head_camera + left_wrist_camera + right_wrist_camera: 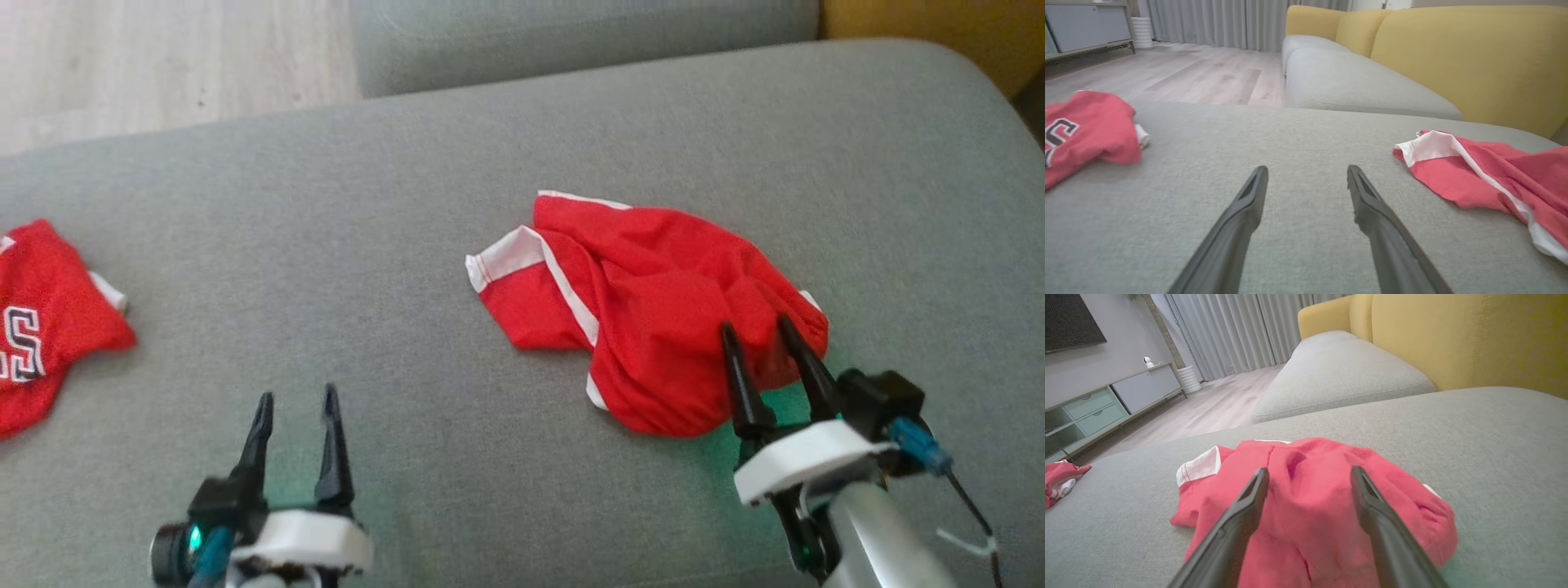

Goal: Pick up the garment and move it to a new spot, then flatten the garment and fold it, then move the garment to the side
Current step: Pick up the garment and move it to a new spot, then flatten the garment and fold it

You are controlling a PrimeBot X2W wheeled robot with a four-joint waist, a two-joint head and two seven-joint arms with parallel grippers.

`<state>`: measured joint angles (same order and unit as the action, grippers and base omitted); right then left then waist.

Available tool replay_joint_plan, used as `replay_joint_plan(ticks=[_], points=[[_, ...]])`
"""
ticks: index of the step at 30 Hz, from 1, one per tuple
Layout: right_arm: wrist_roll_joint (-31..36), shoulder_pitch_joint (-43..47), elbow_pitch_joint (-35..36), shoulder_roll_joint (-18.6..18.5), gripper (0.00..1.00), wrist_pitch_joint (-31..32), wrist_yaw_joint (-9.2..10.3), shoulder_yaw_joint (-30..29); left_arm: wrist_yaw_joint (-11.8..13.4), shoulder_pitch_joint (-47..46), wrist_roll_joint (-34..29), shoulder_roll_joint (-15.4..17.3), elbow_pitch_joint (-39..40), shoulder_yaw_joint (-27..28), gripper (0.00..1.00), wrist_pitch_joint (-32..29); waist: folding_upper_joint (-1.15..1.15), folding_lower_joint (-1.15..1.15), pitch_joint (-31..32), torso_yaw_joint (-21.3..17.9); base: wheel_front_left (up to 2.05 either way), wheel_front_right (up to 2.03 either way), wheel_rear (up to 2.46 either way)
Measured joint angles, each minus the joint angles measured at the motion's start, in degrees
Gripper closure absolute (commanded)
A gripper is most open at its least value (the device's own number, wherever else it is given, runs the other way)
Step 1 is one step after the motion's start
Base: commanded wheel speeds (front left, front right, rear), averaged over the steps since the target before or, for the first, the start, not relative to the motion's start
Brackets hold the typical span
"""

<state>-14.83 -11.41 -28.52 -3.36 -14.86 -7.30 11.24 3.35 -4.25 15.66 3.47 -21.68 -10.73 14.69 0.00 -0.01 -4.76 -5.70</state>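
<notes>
Grey sofa cushion: crumpled red garment right of centre; second red garment at left edge. Right gripper over garment's lower-right part, jaws wide, empty. Left gripper lower left, wide, empty. Step judged: pickup. Next: lower, pinch fold.

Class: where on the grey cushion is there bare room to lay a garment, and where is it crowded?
Bare: the cushion between the lettered garment and the crumpled garment, ahead of the left gripper; also its far strip. Crowded: at the right gripper, over that garment.
</notes>
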Motion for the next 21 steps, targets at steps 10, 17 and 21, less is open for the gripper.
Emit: replay_joint_plan(ticks=[10,17,21], points=[[0.3,3.3,-0.1,0.2,0.00,0.0,0.00,-1.5,-1.9,5.3,-2.2,-0.5,2.0,4.7,0.00,0.0,0.00,0.00,2.8,1.2,0.00,0.00,0.00],[0.3,3.2,0.3,0.2,0.00,0.0,0.00,-0.8,-3.8,4.2,-0.1,-0.5,1.7,1.3,0.00,0.0,0.00,0.00,1.3,0.7,0.00,0.00,0.00],[0.3,2.4,1.2,0.3,0.00,0.0,0.00,-0.3,-6.4,-2.2,1.8,-0.5,-1.5,-3.0,0.00,0.0,0.00,0.01,-0.9,-0.1,0.00,0.00,0.00]])
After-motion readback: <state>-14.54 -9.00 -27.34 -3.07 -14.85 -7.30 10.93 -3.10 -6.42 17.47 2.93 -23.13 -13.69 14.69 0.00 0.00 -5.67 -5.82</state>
